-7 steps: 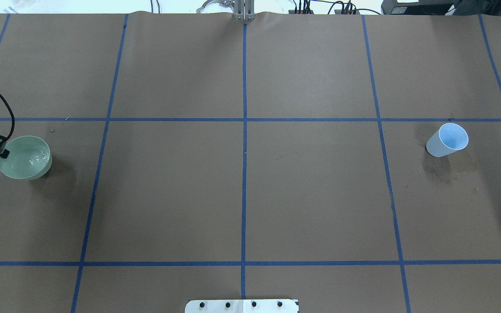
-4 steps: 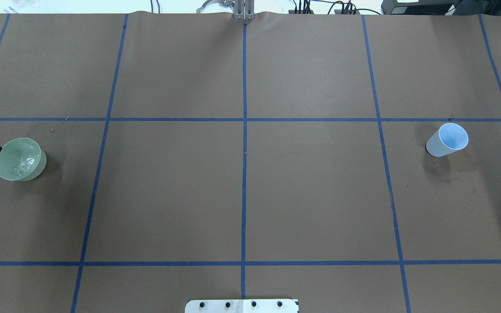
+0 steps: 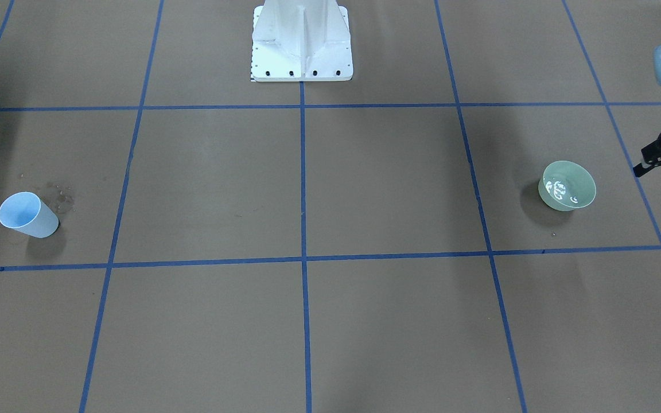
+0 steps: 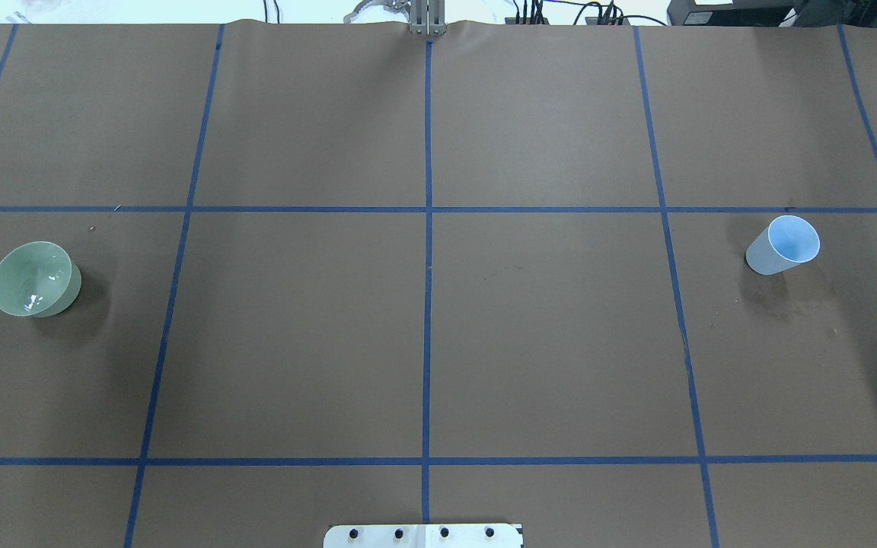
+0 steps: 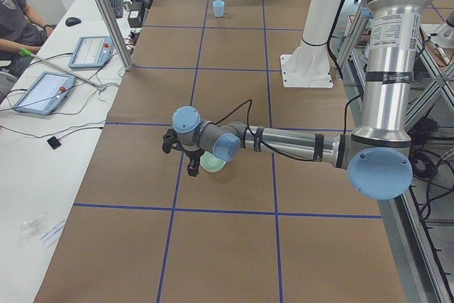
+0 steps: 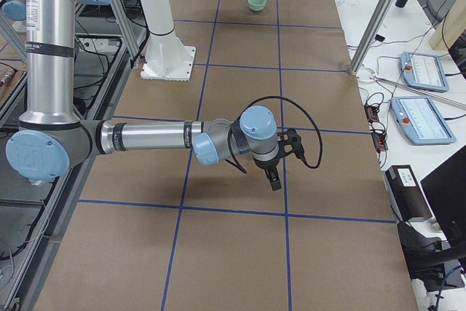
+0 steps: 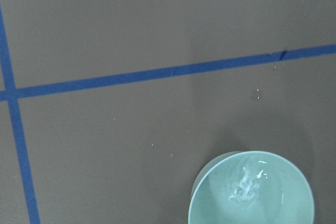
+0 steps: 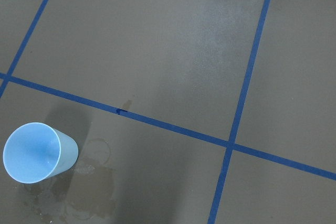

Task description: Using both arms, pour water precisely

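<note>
- Count: one pale green bowl, one light blue cup, two arms, one white pedestal.
- Bench: brown paper with a grid of blue tape lines.
- Bowl stands upright at the far left of the bench, cup upright at the far right. They are well apart, with the centre squares between them.
- Water: a small amount lies in the bottom of the bowl and shows only as white glints. The front-facing view shows the same glints.
- Dark damp patches mark the paper just beside the cup. I cannot tell whether the cup holds any liquid.
- Left arm: upper arm upright and forearm level, low over the bench, reaching out from the robot with the wrist bent at the end.
- Left fingers: to the left of the bowl, near it but not touching, spread apart with nothing between them.
- Left wrist camera looks down on the bowl at the lower right of its frame.
- Right arm: same pose mirrored, with upper arm upright, forearm level and wrist folded.
- Right fingers: they show only in the right side view, spread apart.
- Right wrist camera shows the cup at its lower left.
- Beyond the bench: two tablets on a white side table.
</note>
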Tool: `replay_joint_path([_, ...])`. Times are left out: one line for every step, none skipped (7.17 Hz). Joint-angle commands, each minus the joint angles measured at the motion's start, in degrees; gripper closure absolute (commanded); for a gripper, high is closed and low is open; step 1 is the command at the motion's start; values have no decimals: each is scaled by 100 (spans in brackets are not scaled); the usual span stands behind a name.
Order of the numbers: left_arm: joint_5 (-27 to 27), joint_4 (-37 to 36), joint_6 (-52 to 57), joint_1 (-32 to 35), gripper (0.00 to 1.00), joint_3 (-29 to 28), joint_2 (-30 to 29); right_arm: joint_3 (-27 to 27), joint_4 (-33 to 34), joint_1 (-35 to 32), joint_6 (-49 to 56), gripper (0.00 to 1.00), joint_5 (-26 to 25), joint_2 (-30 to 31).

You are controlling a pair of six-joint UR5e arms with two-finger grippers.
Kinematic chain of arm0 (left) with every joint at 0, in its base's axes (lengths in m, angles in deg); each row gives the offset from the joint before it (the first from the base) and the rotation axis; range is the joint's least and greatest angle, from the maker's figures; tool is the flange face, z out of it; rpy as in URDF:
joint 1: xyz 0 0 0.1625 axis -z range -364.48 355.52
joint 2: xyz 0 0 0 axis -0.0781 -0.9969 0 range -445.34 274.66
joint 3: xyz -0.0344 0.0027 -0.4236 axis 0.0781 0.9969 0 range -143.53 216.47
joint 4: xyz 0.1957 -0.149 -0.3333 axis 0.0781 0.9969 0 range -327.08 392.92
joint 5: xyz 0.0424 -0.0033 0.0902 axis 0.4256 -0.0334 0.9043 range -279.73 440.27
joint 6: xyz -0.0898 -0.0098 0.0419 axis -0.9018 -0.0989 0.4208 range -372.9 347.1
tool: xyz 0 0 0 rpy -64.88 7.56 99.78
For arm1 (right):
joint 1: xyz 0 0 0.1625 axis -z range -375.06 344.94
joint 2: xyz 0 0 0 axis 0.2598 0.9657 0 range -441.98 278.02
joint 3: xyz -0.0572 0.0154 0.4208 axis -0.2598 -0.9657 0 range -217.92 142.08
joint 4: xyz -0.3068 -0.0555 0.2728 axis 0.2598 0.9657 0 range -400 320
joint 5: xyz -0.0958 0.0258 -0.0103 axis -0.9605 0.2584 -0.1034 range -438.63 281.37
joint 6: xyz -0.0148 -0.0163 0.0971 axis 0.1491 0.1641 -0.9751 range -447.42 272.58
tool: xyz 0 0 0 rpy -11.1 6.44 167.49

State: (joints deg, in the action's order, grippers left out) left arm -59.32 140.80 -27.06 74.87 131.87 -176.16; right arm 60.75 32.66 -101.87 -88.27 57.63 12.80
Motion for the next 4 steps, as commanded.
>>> replay_joint_path([-24, -423, 833, 763, 0, 84, 65, -40, 622, 59, 6, 1, 6, -109])
replay_joint_path([-25, -661, 940, 836, 0, 84, 239, -14, 1070, 33, -29, 1, 67, -240])
replay_joint_path([-33, -663, 941, 845, 0, 154, 406, -22, 1135, 33, -12, 1, -11, -181])
replay_joint_path([10, -672, 941, 828, 0, 224, 581, 38, 1188, 15, -81, 1, 66, -206])
